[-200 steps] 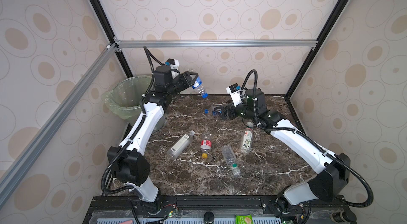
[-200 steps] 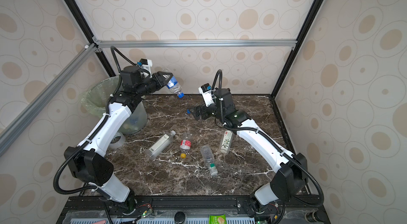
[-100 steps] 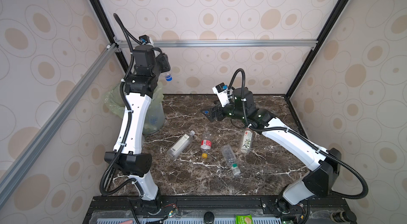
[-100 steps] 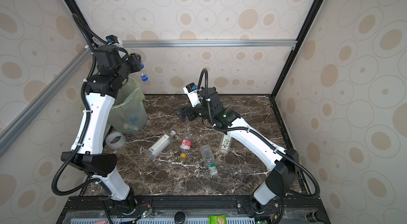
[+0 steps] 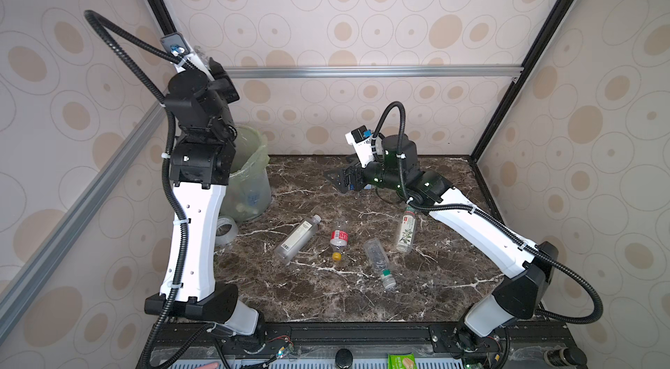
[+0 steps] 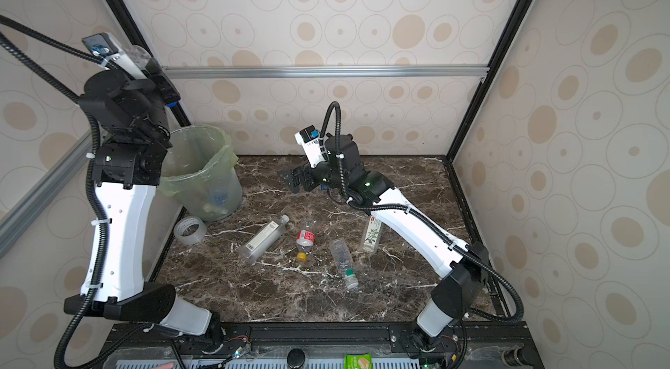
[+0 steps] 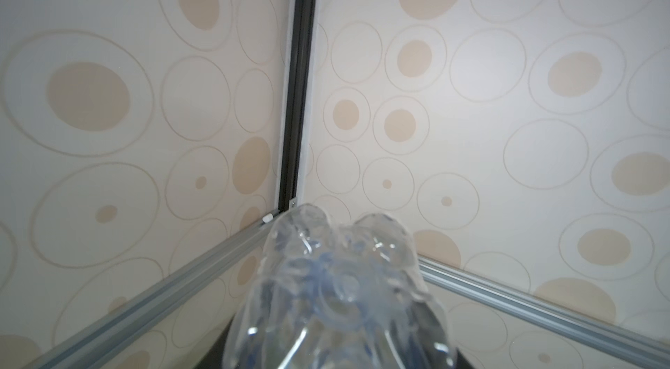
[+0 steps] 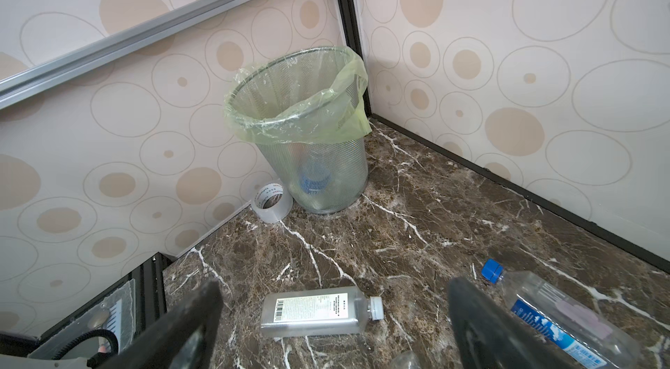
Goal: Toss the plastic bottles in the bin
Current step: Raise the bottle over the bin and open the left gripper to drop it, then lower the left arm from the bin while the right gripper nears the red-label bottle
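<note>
My left gripper [image 5: 216, 76] is raised high near the back-left corner, over the bin [image 5: 250, 167], shut on a clear plastic bottle [image 7: 337, 294]. The bottle's base shows in the lower middle of the left wrist view and hides the fingers; its blue cap [image 6: 170, 104] points down. My right gripper [image 8: 335, 285] hangs open and empty well above the table's back middle, beside a blue-label bottle [image 8: 558, 316]. Lying on the marble are a white-label bottle [image 5: 297, 238], a red-label bottle [image 5: 339, 238], a green-capped clear bottle [image 5: 379, 262] and a leaf-print bottle [image 5: 406, 233]. Bottles show inside the bin [image 8: 297, 120].
A clear tape roll [image 5: 226, 231] lies against the left wall next to the bin's foot. Aluminium rails [image 5: 362, 71] run along the back and left walls at the height of my left wrist. Black frame posts stand in the corners.
My left arm has swung up and to the left with the bottle, from over the table's back to high above the bin. My right gripper has shifted a little leftward, still open.
</note>
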Robot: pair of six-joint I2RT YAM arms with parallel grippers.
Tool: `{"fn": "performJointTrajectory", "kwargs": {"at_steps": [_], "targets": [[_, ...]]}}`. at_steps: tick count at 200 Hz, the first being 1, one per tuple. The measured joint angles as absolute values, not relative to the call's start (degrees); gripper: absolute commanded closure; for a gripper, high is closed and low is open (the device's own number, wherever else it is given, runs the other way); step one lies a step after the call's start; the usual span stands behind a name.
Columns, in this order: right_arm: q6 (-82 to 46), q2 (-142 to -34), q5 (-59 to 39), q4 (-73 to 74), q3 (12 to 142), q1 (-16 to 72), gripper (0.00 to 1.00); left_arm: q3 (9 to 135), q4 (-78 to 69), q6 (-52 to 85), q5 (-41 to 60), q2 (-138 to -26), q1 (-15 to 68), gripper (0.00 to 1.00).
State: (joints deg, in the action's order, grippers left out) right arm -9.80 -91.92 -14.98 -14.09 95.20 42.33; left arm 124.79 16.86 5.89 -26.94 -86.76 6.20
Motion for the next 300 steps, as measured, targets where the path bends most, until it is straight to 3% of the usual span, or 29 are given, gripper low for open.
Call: {"fn": "performJointTrajectory", "kwargs": {"at_steps": [20, 43, 49, 69, 74, 97, 140, 193, 300], "targets": [[-9.8, -91.9, -15.0, -14.1, 94.3, 42.3, 0.00, 123.5, 15.4, 5.7, -27.7, -86.2, 5.8, 0.50], [-9.8, -91.9, -15.0, -14.1, 93.0, 42.3, 0.00, 111.9, 13.7, 8.6, -25.3, -83.4, 3.8, 0.48], [-9.8, -91.9, -15.0, -14.1, 92.6, 42.3, 0.00, 107.2, 13.3, 9.8, -24.0, -82.5, 2.9, 0.41], [-9.6, -91.9, -15.0, -14.1, 91.3, 42.3, 0.00, 94.3, 14.3, 12.9, -21.1, -82.0, 0.5, 0.05], [-9.6, -91.9, -15.0, -14.2, 91.0, 42.3, 0.00, 92.1, 14.9, 13.6, -20.6, -82.5, 0.2, 0.01], [-9.4, -91.9, -15.0, -14.4, 90.0, 42.3, 0.00, 89.0, 18.5, 15.3, -18.0, -84.8, -0.1, 0.01], [-10.8, -91.7, -15.9, -13.4, 87.4, 42.3, 0.00, 100.1, 18.1, 17.0, -13.4, -84.3, 1.2, 0.01], [-12.0, -91.7, -16.0, -13.3, 86.3, 42.3, 0.00, 100.2, 17.1, 18.1, -11.4, -82.0, 3.6, 0.01], [-14.3, -90.7, -8.9, -20.6, 80.2, 38.2, 0.00, 99.5, 24.8, 20.0, -5.8, -89.2, 22.0, 0.01]]}}
